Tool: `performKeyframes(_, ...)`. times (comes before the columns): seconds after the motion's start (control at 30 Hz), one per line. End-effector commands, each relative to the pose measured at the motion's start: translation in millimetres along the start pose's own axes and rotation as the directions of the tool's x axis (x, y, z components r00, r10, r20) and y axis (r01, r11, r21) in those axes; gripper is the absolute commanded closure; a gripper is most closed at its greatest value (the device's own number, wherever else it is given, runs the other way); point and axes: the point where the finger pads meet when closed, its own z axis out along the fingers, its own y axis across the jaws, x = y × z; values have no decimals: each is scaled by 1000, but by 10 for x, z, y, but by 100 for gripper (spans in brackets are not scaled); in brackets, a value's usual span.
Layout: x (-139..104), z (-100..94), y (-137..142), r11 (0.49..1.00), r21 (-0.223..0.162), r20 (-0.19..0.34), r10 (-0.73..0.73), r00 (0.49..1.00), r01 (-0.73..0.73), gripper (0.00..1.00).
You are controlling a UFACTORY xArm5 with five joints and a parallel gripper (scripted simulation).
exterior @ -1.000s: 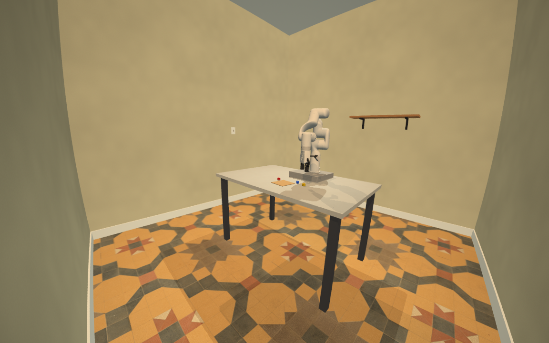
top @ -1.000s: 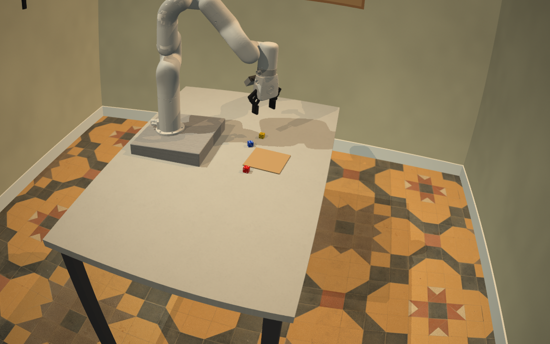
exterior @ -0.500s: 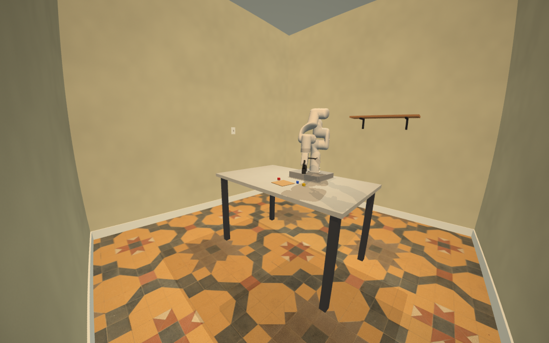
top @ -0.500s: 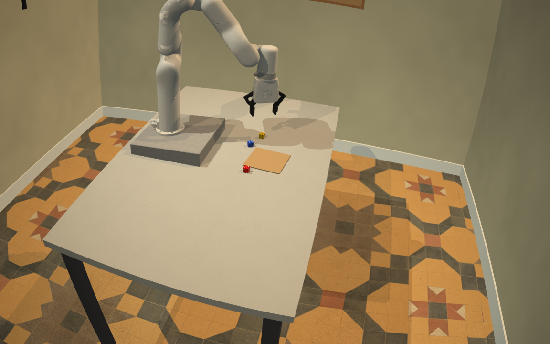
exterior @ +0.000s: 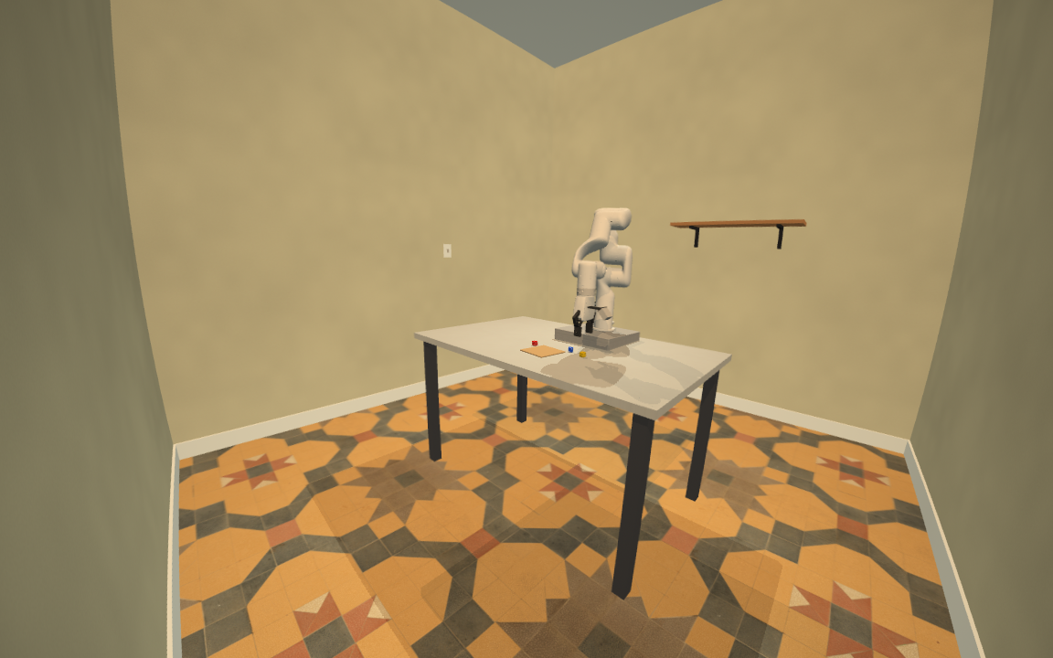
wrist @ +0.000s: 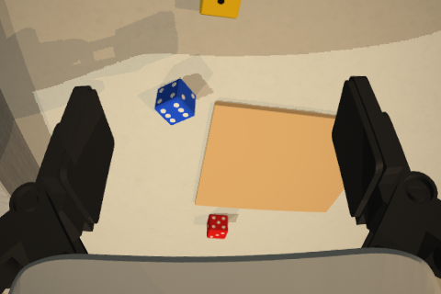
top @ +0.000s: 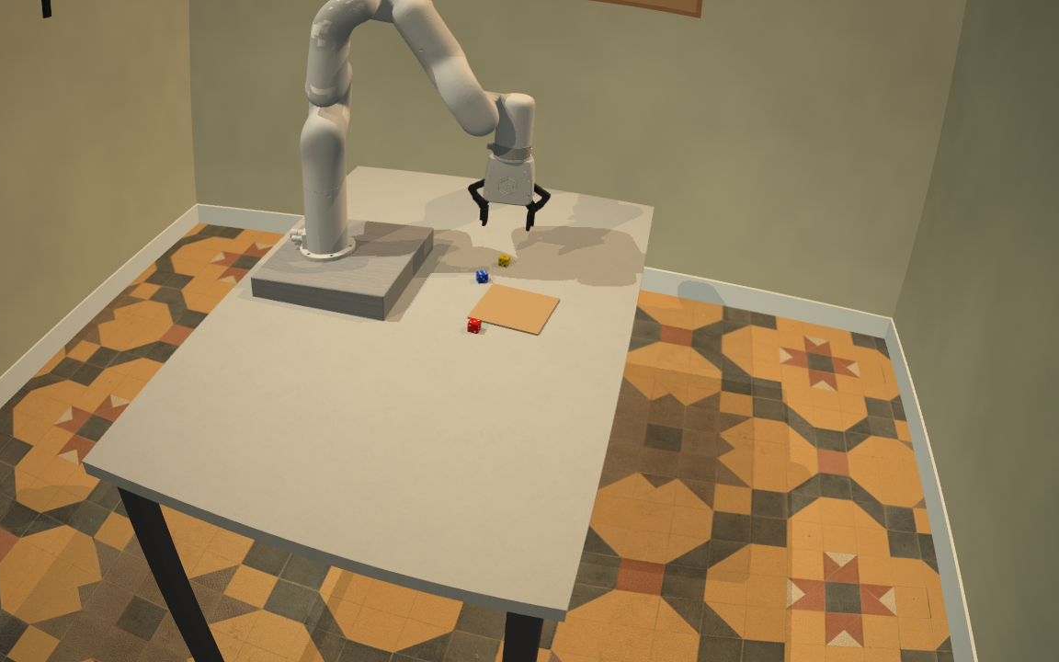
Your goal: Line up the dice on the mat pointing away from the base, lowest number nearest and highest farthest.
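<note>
My gripper (top: 506, 223) (exterior: 582, 332) (wrist: 220, 108) is open and empty, high above the table. The tan mat (top: 517, 309) (exterior: 542, 351) (wrist: 271, 161) lies flat with no die on it. The yellow die (top: 504, 260) (exterior: 582, 354) (wrist: 220, 1) lies in shadow off the mat; its upper face appears to show one. The blue die (top: 482, 276) (exterior: 570, 349) (wrist: 175, 103) lies between it and the mat's corner, its upper face apparently six. The red die (top: 474, 325) (exterior: 534, 343) (wrist: 218, 226) lies just off the mat's opposite side; its upper face is too foreshortened to read surely.
The robot's base stands on a raised grey block (top: 317, 295) (exterior: 571, 336), left of the dice in the top view. The white table's (top: 335, 428) (exterior: 473, 331) far long edge runs beyond the mat. A wall shelf (exterior: 739, 223) is well away from the table.
</note>
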Motion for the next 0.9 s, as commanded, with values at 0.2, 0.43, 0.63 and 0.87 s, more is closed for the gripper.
performKeyframes(0.2,3,48,9,982,-4,-2,188,982,-188,0)
performKeyframes(0.43,3,48,9,982,-4,-2,189,982,-189,64)
performKeyframes(0.63,3,48,9,982,-4,-2,189,982,-189,64)
performKeyframes(0.87,3,48,9,982,-4,-2,189,982,-189,64)
